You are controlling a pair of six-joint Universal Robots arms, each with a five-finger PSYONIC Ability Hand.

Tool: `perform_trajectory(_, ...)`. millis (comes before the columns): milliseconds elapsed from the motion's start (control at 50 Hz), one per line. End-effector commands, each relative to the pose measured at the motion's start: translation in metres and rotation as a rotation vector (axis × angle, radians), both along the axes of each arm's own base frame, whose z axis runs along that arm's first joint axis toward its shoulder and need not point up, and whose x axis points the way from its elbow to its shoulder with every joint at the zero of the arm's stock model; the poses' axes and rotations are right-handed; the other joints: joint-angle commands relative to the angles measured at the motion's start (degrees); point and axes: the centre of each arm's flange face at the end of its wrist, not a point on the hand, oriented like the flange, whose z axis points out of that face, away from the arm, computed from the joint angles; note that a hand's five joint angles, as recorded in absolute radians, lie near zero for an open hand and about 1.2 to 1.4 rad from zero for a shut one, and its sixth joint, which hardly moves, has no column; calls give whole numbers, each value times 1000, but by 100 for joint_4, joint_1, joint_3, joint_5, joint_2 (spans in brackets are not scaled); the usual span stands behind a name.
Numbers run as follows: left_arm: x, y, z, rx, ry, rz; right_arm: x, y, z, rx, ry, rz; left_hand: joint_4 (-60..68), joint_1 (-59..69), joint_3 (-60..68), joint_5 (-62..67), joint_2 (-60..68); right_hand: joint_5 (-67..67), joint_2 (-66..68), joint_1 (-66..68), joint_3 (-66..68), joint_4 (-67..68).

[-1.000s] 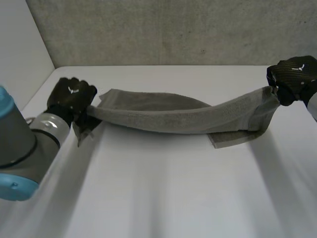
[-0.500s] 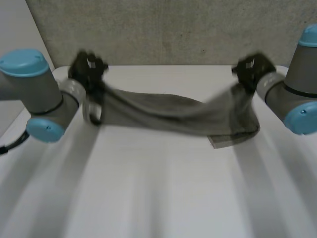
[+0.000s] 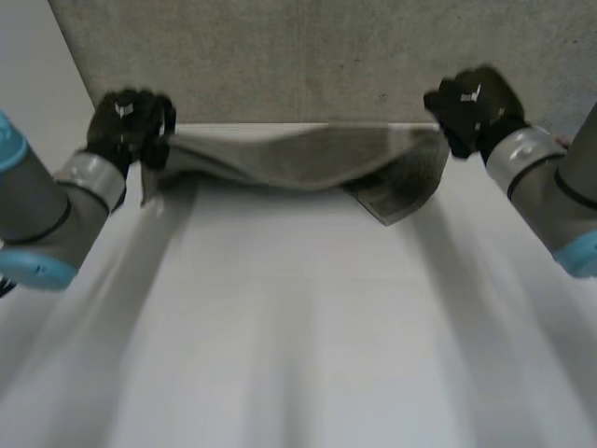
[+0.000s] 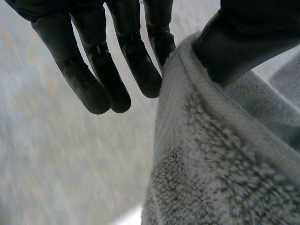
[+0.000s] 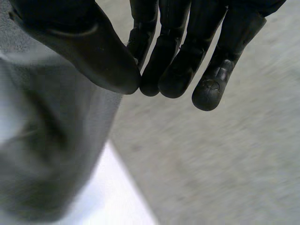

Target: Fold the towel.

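Ends of the towel (image 3: 298, 159) are hidden within the grips: left hand (image 3: 126, 126) and right hand (image 3: 471, 107) each pinch one, thumb against fingers. The grey terry sags between them, one flap hanging.

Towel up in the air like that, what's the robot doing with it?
The robot is holding a grey towel stretched between its two hands over the far part of the white table. The left hand pinches one end and the right hand pinches the other, each between thumb and fingers. The towel sags in the middle, and a corner hangs lower near the right hand. It isn't neatly folded yet.
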Motion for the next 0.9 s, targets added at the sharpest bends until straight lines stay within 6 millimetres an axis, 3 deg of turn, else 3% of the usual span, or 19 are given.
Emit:
perform_trajectory(20, 28, 37, -33, 80, -187, -6, -27, 28, -4, 84, 19, -20, -746, -407, -890, -1604, -713, 263, 365, 293, 346, 326)
perform_trajectory(140, 40, 46, -10, 16, -217, 22, -45, 47, 41, -13, -15, -62, -746, -407, -890, -1604, -713, 263, 365, 293, 346, 326)
perform_trajectory(180, 44, 53, 17, -42, -196, 37, -49, 51, 53, -27, -31, -74, -746, -407, -890, -1604, -713, 263, 365, 293, 346, 326)
perform_trajectory(200, 44, 53, 17, -42, -196, 37, -54, 55, 66, -37, -50, -84, -746, -407, -890, -1604, -713, 263, 365, 293, 346, 326)
perform_trajectory(220, 46, 58, 33, -72, -181, 45, -54, 55, 66, -37, -50, -84, -746, -407, -890, -1604, -713, 263, 365, 293, 346, 326)
perform_trajectory(240, 49, 64, 49, -96, -161, 52, -58, 59, 81, -52, -73, -95, -746, -407, -890, -1604, -713, 263, 365, 293, 346, 326)
perform_trajectory(260, 49, 64, 49, -96, -161, 52, -61, 65, 93, -57, -90, -97, -746, -407, -890, -1604, -713, 263, 365, 293, 346, 326)
perform_trajectory(320, 51, 75, 80, -154, -112, 53, -65, 76, 112, -44, -88, -95, -746, -407, -890, -1604, -713, 263, 365, 293, 346, 326)
perform_trajectory(400, 52, 80, 99, -182, -63, 48, -64, 79, 111, 26, -66, -86, -746, -407, -890, -1604, -713, 263, 365, 293, 346, 326)
perform_trajectory(460, 51, 79, 96, -166, -63, 45, -63, 70, 91, 108, -6, -81, -746, -407, -890, -1604, -713, 263, 365, 293, 346, 326)
perform_trajectory(480, 51, 72, 83, -120, -69, 45, -61, 63, 76, 151, 38, -76, -746, -407, -890, -1604, -713, 263, 365, 293, 346, 326)
perform_trajectory(500, 49, 62, 65, -57, -78, 42, -61, 63, 76, 152, 38, -76, -746, -407, -890, -1604, -713, 263, 365, 293, 346, 326)
perform_trajectory(520, 49, 62, 64, -56, -78, 42, -58, 57, 61, 185, 85, -76, -746, -407, -890, -1604, -713, 263, 365, 293, 346, 326)
perform_trajectory(560, 42, 48, 29, 61, -108, 21, -55, 52, 47, 216, 123, -69, -746, -407, -890, -1604, -713, 263, 365, 293, 346, 326)
perform_trajectory(620, 38, 41, 13, 110, -135, 16, -47, 42, 21, 277, 171, -53, -746, -407, -890, -1604, -713, 263, 365, 293, 346, 326)
perform_trajectory(660, 29, 25, -23, 199, -207, -3, -43, 36, 6, 312, 185, -54, -746, -407, -890, -1604, -713, 263, 365, 293, 346, 326)
perform_trajectory(720, 23, 11, -44, 225, -278, 19, -34, 22, -13, 338, 201, -59, -746, -407, -890, -1604, -713, 263, 365, 293, 346, 326)
perform_trajectory(820, 11, -9, -39, 131, -365, 53, -20, -3, -20, 282, 192, -83, -746, -407, -890, -1604, -713, 263, 365, 293, 346, 326)
perform_trajectory(900, 7, -23, -12, 25, -349, 85, -8, -28, 14, 41, 111, -102, -746, -407, -890, -1604, -713, 263, 365, 293, 346, 326)
